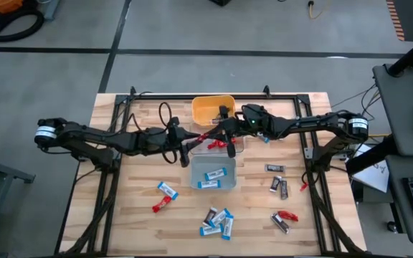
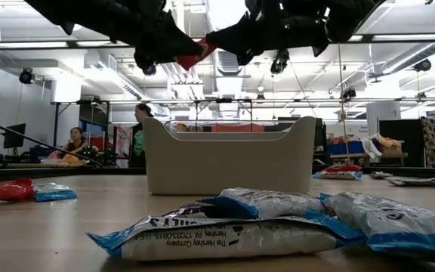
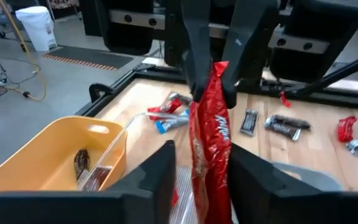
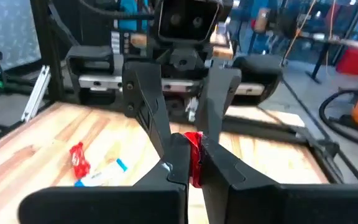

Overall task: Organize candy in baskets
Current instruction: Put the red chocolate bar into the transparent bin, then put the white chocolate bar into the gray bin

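High view: both grippers meet above the clear basket (image 1: pixel 221 147), red candy (image 1: pixel 205 137) between them. Left wrist view: left gripper (image 3: pixel 199 180) jaws look spread beside the bar; right gripper (image 3: pixel 211 93) pinches its far end. Right wrist view: right fingers clamped on it. Low view: grey-blue basket (image 2: pixel 229 162) below.

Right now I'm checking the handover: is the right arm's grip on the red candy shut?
Shut. In the right wrist view the right gripper fingers pinch the red candy.
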